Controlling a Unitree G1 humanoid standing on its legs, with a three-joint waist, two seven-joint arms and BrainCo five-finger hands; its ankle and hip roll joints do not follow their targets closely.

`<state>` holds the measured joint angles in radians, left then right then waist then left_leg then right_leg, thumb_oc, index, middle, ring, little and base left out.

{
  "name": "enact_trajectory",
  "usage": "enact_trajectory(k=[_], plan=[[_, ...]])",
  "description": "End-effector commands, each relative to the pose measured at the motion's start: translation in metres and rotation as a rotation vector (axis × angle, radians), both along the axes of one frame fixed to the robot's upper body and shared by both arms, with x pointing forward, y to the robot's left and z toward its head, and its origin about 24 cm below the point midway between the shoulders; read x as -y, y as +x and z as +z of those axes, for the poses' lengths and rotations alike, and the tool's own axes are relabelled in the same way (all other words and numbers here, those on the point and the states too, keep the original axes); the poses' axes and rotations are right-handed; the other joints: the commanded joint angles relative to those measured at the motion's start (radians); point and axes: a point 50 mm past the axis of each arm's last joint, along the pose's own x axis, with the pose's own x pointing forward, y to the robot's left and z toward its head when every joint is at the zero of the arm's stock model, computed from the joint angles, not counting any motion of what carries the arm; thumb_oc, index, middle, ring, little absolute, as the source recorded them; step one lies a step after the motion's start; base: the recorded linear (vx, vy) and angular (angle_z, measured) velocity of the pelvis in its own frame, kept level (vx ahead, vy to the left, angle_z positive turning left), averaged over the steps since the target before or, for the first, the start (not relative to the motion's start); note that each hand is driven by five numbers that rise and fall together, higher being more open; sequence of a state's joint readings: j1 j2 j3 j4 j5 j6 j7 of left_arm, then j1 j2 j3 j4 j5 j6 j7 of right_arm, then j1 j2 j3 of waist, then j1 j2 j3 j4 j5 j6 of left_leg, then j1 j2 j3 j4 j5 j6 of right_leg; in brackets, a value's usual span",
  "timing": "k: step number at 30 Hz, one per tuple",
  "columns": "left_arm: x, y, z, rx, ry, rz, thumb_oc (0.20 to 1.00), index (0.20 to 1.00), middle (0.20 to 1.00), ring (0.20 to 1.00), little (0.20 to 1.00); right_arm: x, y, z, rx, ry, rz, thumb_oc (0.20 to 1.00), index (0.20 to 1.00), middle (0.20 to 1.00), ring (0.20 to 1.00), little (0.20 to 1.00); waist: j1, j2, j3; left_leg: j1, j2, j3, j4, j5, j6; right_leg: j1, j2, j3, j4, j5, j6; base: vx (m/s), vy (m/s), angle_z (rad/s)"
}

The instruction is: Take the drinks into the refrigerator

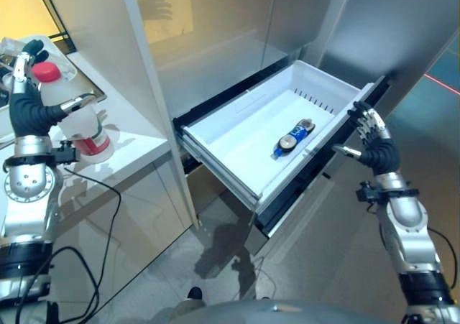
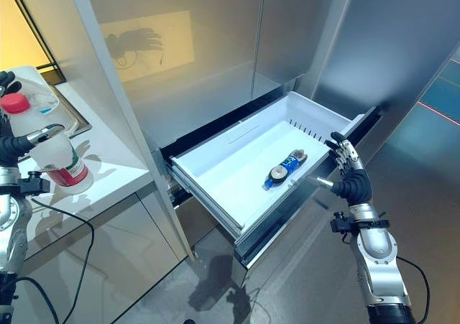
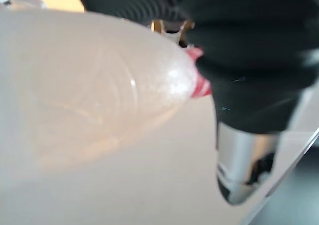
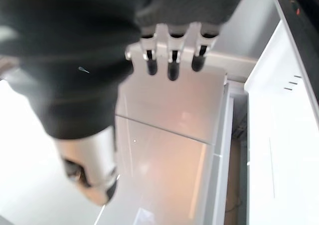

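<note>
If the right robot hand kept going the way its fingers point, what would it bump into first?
Probably the pulled-out white drawer's front edge: the open right robot hand sits just beside it. Depth is hard to judge.

I am standing in a kitchen, facing a tall steel-fronted refrigerator whose white freezer drawer is pulled out in front of me. To my left runs a white counter above pale cabinet fronts, over a grey floor.
</note>
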<state>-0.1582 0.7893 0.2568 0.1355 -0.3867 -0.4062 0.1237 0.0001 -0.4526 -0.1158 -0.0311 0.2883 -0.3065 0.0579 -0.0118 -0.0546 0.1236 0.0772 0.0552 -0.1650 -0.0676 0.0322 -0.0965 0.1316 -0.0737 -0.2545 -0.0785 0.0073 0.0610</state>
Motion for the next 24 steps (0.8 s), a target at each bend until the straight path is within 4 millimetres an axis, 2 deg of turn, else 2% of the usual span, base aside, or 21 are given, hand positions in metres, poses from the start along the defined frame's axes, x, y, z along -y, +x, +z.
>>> enact_trajectory(k=[1,23,24], plan=[[-0.006,0.004,0.016,0.069,-0.028,-0.004,1.0,1.0,1.0,1.0,1.0,0.003,0.006,0.037,0.148,-0.036,0.034,1.0,1.0,1.0,1.0,1.0,-0.007,0.005,-0.006,0.013,-0.062,-0.033,0.012,-0.075,0.093,-0.02,0.027,-0.045,0.132,-0.124,-0.024,0.01,0.013,-0.07],[-0.016,0.004,-0.016,-0.05,-0.093,0.023,1.0,1.0,1.0,1.0,1.0,0.003,0.001,0.04,0.169,-0.027,0.038,1.0,1.0,1.0,1.0,1.0,-0.011,-0.009,-0.003,0.023,-0.057,-0.015,0.0,-0.077,0.096,-0.016,0.033,-0.018,0.114,-0.112,-0.022,0.0,0.003,-0.03],[-0.017,0.003,-0.021,-0.074,-0.096,0.029,1.0,1.0,1.0,1.0,1.0,0.002,0.001,0.04,0.169,-0.027,0.04,1.0,1.0,1.0,1.0,1.0,-0.011,-0.011,-0.002,0.023,-0.057,-0.015,-0.001,-0.077,0.096,-0.018,0.034,-0.014,0.114,-0.112,-0.022,0.0,0.0,0.0]])
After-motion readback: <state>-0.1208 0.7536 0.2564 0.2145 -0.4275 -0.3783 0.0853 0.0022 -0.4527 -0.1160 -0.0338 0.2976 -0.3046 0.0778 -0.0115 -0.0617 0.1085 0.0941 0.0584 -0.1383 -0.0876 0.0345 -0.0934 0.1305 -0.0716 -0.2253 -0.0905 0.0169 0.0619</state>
